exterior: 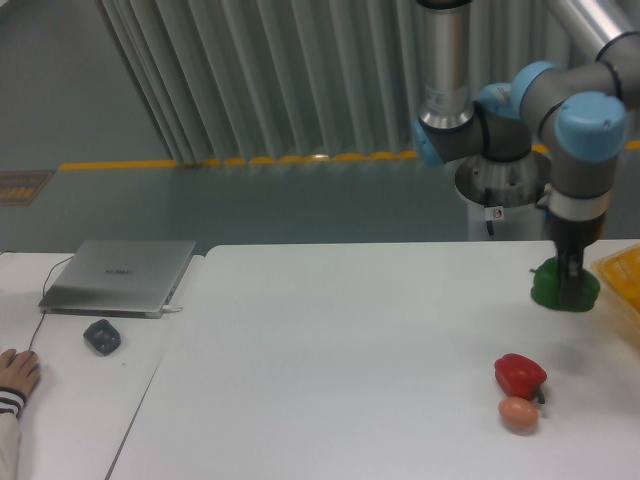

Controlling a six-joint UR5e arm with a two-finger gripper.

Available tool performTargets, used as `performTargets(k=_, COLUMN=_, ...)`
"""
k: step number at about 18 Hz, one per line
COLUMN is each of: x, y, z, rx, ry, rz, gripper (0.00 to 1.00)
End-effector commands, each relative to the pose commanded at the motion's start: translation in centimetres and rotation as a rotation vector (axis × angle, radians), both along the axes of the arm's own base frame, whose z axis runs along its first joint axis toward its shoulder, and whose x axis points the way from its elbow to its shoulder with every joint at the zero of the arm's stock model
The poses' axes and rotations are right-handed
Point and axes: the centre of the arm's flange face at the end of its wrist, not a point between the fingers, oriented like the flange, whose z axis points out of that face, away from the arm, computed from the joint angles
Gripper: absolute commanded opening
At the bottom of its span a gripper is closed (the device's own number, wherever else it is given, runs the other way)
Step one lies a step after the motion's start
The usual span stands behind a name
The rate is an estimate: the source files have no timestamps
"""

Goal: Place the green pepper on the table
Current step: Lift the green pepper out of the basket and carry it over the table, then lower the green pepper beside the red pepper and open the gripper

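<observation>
The green pepper (552,288) is a glossy dark green lump at the right of the white table (340,350), well above its top. My gripper (570,284) comes straight down onto it and is shut on it, dark fingers (573,270) over its middle. The pepper does not touch the table.
A red pepper (520,375) and a tan egg (518,413) lie near the front right. A yellow tray (622,280) juts in at the right edge. On the left desk sit a laptop (120,276), a mouse (102,336) and a person's hand (16,372).
</observation>
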Motion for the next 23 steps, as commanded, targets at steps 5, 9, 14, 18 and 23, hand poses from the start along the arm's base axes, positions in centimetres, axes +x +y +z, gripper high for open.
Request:
performTargets(k=5, x=0.5, y=1.6, z=-1.5, rx=-0.002, ry=0.007, rz=0.027, gripper=0.71)
performTargets(k=9, x=0.7, y=2.7, z=-2.9, rx=-0.003, ry=0.012, rz=0.033, gripper=0.71)
performTargets(k=14, x=1.0, y=3.8, z=-4.8, rx=-0.022, ry=0.024, rz=0.043, gripper=0.78)
performTargets(k=18, x=0.9, y=3.9, z=-5.0, rx=-0.021, ry=0.029, rz=0.043, gripper=0.95)
performTargets(k=23, x=0.8, y=3.9, z=-4.9, rx=-0.019, ry=0.031, rz=0.043, gripper=0.99)
